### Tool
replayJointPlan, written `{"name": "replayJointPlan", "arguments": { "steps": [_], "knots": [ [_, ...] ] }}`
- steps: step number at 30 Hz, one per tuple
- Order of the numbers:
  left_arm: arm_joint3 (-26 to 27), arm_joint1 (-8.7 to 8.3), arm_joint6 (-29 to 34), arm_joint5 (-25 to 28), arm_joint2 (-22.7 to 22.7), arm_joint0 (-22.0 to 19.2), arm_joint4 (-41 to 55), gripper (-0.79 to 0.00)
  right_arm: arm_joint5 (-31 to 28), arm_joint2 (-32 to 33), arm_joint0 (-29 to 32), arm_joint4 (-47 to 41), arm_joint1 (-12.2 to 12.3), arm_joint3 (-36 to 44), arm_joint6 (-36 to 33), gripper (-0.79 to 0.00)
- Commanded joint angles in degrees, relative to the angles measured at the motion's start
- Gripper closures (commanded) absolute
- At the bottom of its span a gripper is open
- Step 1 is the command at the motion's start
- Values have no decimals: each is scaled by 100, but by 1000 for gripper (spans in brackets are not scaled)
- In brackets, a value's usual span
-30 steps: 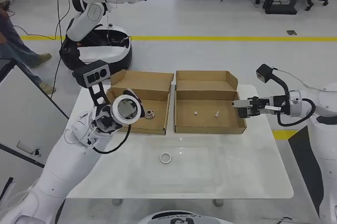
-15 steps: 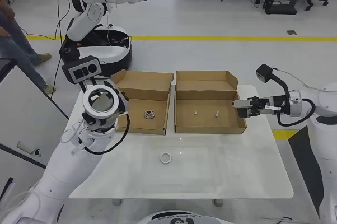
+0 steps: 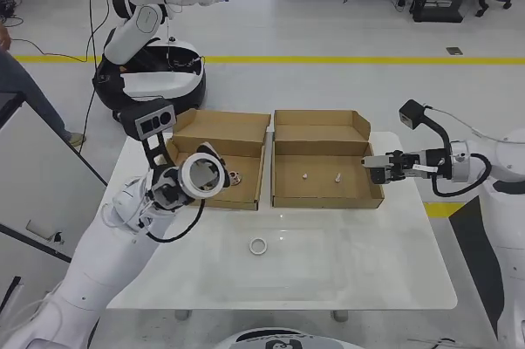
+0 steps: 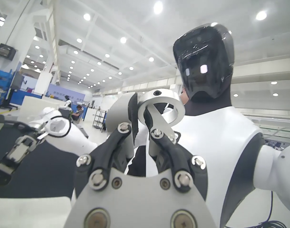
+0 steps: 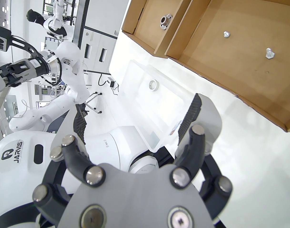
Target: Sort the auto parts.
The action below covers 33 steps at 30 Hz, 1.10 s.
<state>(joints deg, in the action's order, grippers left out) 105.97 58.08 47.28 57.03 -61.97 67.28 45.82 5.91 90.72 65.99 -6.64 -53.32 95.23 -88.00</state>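
Note:
My left gripper (image 4: 141,112) is shut on a silver collar ring (image 4: 159,96) and points upward. In the top view the left gripper (image 3: 168,185) hangs above the table at the left side of the left cardboard box (image 3: 214,131). A flanged metal hub (image 3: 234,178) (image 5: 165,21) lies in that box. Two bolts (image 3: 305,174) (image 3: 338,176) lie in the right cardboard box (image 3: 323,188). Another small ring (image 3: 259,246) (image 5: 153,84) lies in a clear tray on the white table (image 3: 358,262). My right gripper (image 3: 365,163) (image 5: 137,110) is open at the right box's right wall, holding nothing.
The two open boxes stand side by side at the table's far half. The clear tray stands on the near half around the small ring. A white cabinet (image 3: 18,174) stands left of the table. Another robot's base (image 3: 153,83) is behind the left box.
The left arm swung out to the left of the box half a second ago and has come back beside the box's left side, still holding the collar ring. The right arm has not moved.

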Motion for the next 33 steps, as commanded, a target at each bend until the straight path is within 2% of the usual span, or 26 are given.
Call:
{"name": "replayJointPlan", "arguments": {
  "steps": [1, 7, 14, 33],
  "knots": [
    [-10, -32, -29, 28, 40, -11, -109, 0, 0, 0, 0, 0, 0, 0, 0, -785],
    [88, -96, -98, 97, 97, -19, 102, 0, 0, 0, 0, 0, 0, 0, 0, -785],
    [340, -51, -98, 97, 25, 49, 718, 0, 0, 0, 0, 0, 0, 0, 0, -785],
    [397, -29, -97, 97, -14, 83, 771, 0, 0, 0, 0, 0, 0, 0, 0, -785]
  ]
}}
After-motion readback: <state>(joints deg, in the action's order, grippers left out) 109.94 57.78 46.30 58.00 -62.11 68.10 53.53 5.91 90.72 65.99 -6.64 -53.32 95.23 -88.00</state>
